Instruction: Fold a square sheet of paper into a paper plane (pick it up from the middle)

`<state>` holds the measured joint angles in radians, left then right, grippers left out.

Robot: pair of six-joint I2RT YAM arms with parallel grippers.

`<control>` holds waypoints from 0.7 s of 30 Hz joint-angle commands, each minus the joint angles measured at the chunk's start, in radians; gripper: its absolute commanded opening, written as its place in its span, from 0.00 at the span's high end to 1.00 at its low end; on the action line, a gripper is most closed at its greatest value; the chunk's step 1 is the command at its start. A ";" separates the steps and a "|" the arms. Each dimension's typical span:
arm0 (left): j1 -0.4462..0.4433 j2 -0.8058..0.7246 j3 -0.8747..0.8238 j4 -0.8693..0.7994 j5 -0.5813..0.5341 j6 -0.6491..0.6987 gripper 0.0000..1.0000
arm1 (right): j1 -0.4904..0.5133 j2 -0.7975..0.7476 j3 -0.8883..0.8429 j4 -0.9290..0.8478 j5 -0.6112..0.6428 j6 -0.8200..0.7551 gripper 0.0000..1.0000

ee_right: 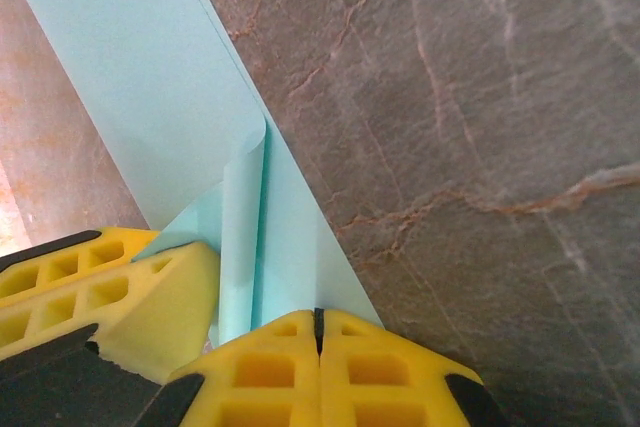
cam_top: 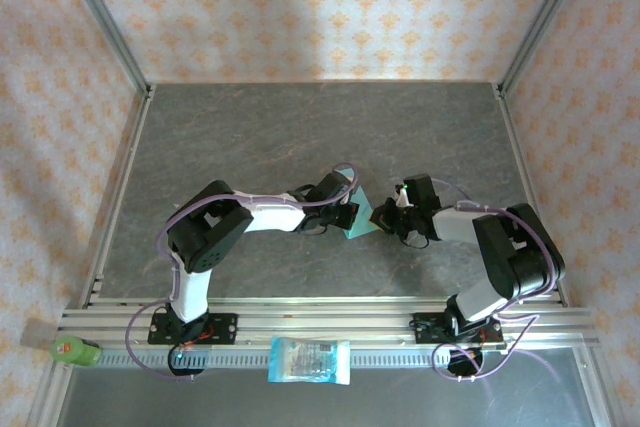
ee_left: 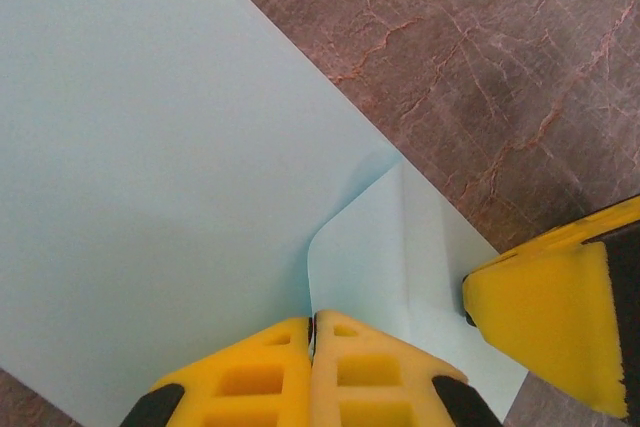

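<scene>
The square sheet of paper (cam_top: 362, 218) is light teal and lies partly folded on the grey table, between the two arms. In the left wrist view the sheet of paper (ee_left: 170, 177) shows a curled flap with a crease running into my left gripper (ee_left: 312, 332), whose yellow fingers are pressed shut on the paper's edge. My right gripper (ee_right: 318, 325) is shut on a narrow folded layer of the sheet of paper (ee_right: 160, 97). Seen from above, the left gripper (cam_top: 346, 215) and right gripper (cam_top: 392, 219) sit close together at opposite sides of the sheet.
A blue-and-white plastic packet (cam_top: 310, 360) lies on the front rail between the arm bases. A green object (cam_top: 75, 350) sits at the near left corner. Metal frame posts (cam_top: 100, 22) and patterned walls close in the table's left, right and back.
</scene>
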<state>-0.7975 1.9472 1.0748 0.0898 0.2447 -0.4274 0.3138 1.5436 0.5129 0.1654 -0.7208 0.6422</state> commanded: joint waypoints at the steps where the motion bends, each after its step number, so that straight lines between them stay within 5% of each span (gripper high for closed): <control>1: 0.006 -0.018 0.008 -0.068 -0.037 0.014 1.00 | 0.002 0.033 -0.020 -0.125 0.086 -0.019 1.00; 21: 0.006 -0.045 0.015 -0.109 -0.092 0.030 1.00 | 0.003 0.032 -0.025 -0.119 0.082 -0.017 1.00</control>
<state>-0.7975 1.9156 1.0725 0.0288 0.1963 -0.4168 0.3138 1.5440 0.5129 0.1654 -0.7212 0.6415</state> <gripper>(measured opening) 0.060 0.037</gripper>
